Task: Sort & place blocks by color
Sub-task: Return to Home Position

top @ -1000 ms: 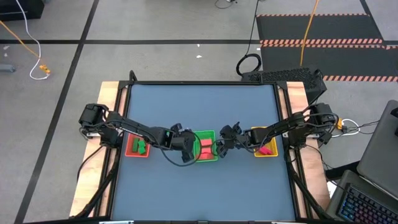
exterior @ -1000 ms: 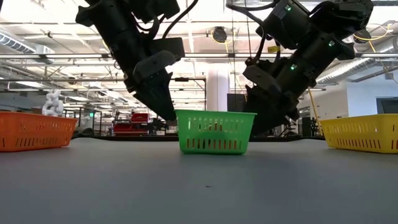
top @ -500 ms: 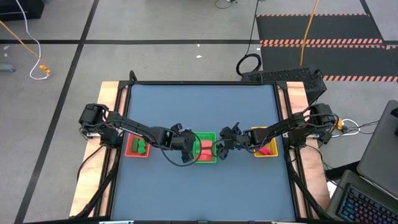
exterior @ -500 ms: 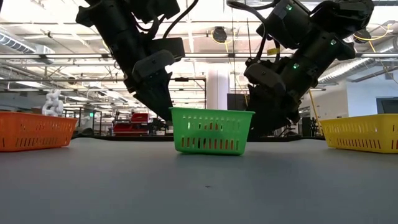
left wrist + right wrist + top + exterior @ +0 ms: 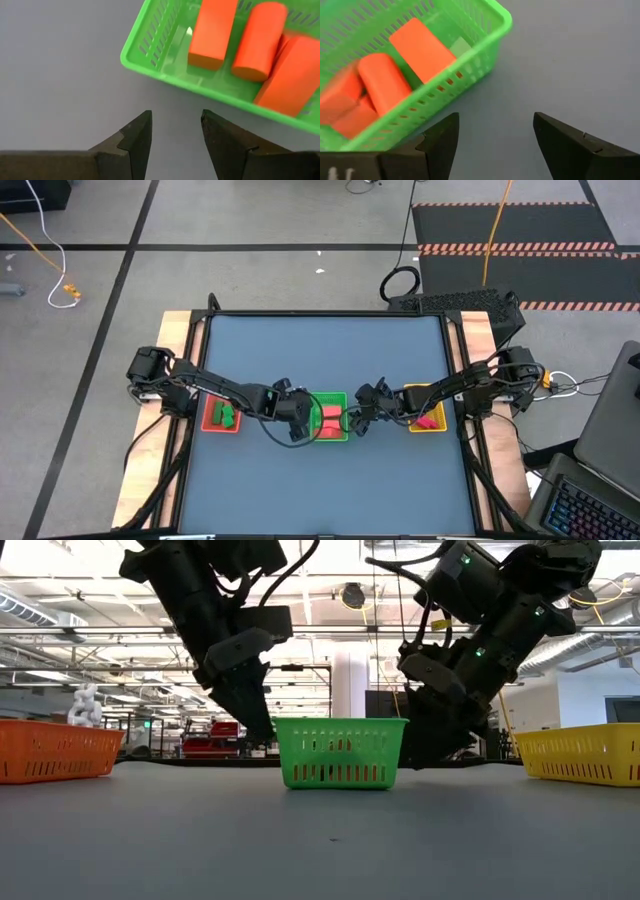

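The left end effector [image 5: 175, 119] and right end effector [image 5: 496, 120] are hovering empty, jaws apart, with the green basket [image 5: 150, 66] just ahead holding orange blocks [image 5: 212, 30]. They are looking light and rigid; gripping opposite flat sides seems safest.

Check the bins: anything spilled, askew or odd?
Nothing spilled or tipped. One oddity: colours do not match bins. The green bin holds orange blocks, the orange bin green blocks. The left pincer and right pincer are open, one each side of the green bin.

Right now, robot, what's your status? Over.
Left gripper and right gripper: jaws open, empty, either side of green bin. Orange blocks lie inside it. Nothing in the way.
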`<move>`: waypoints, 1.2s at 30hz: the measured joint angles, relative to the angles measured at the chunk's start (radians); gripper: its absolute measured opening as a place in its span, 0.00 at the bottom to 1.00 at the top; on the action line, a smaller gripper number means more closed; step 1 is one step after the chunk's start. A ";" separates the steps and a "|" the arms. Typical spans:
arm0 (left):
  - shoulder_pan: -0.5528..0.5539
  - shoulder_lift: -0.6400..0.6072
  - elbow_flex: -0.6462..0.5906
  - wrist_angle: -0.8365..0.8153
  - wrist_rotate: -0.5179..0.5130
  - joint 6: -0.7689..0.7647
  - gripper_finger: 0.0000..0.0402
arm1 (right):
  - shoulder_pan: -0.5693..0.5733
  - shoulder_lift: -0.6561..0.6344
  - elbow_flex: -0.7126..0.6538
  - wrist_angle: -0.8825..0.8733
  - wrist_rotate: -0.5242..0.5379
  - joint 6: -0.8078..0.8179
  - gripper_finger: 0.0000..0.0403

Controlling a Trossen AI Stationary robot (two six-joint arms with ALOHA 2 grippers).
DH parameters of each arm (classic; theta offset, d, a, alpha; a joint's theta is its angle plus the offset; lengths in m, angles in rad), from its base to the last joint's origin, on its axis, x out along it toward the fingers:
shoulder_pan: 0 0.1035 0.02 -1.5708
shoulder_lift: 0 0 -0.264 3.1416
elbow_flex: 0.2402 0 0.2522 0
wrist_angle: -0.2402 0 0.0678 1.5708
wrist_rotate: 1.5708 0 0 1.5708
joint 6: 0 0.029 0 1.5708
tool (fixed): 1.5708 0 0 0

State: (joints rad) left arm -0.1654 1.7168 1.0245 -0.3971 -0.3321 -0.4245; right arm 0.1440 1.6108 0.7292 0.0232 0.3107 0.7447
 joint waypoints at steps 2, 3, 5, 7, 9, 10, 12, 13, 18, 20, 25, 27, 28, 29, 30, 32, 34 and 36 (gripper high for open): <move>0.000 0.000 0.000 -0.018 0.000 0.000 0.44 | 0.000 0.000 0.000 -0.013 0.001 0.002 0.62; 0.000 0.000 0.000 -0.026 0.000 0.000 0.44 | 0.000 0.000 0.000 -0.012 0.001 0.003 0.62; 0.000 0.000 0.000 -0.037 0.000 0.000 0.44 | 0.000 0.000 0.000 -0.012 0.001 0.003 0.62; 0.000 0.000 0.000 -0.047 0.000 0.001 0.44 | 0.000 0.000 0.000 -0.013 0.001 0.003 0.62; 0.000 0.000 0.000 -0.058 -0.001 0.001 0.44 | 0.000 0.000 0.000 -0.013 0.001 0.003 0.62; 0.000 0.000 0.000 -0.066 -0.001 0.001 0.44 | 0.000 0.000 0.000 -0.013 0.001 0.002 0.62; 0.000 0.000 0.000 -0.086 -0.004 0.002 0.44 | 0.000 0.000 0.000 -0.013 0.001 0.002 0.62; 0.000 0.000 0.000 -0.096 -0.008 0.002 0.44 | 0.000 0.000 0.000 -0.013 0.001 0.000 0.62; 0.008 0.000 0.000 -0.141 -0.013 0.008 0.44 | 0.000 0.000 0.000 -0.021 0.002 -0.013 0.62; 0.011 0.000 0.000 -0.154 -0.030 0.007 0.44 | 0.000 0.000 0.000 -0.028 0.006 -0.020 0.62; 0.011 0.000 0.000 -0.161 -0.074 0.010 0.44 | 0.000 -0.026 0.000 -0.071 0.061 -0.025 0.58; 0.011 -0.001 0.000 -0.161 -0.086 0.012 0.44 | 0.000 -0.050 0.000 -0.088 0.090 -0.033 0.55; 0.011 -0.006 0.000 -0.163 -0.089 0.017 0.44 | 0.001 -0.062 0.000 -0.090 0.108 -0.039 0.54; 0.011 -0.012 0.000 -0.165 -0.092 0.024 0.43 | 0.003 -0.076 0.000 -0.090 0.113 -0.045 0.52; 0.011 -0.019 0.001 -0.166 -0.096 0.027 0.43 | 0.006 -0.090 0.000 -0.090 0.119 -0.055 0.51; 0.011 -0.042 0.010 -0.188 -0.110 0.028 0.43 | 0.014 -0.120 0.000 -0.088 0.140 -0.069 0.48; 0.006 -0.077 0.018 -0.203 -0.123 0.028 0.43 | 0.023 -0.144 0.000 -0.091 0.160 -0.084 0.46; -0.003 -0.121 0.022 -0.193 -0.147 0.029 0.43 | 0.034 -0.173 0.000 -0.110 0.174 -0.093 0.44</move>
State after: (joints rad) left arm -0.1684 1.5958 1.0469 -0.5896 -0.4791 -0.3955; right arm 0.1781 1.4377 0.7288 -0.0866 0.4852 0.6519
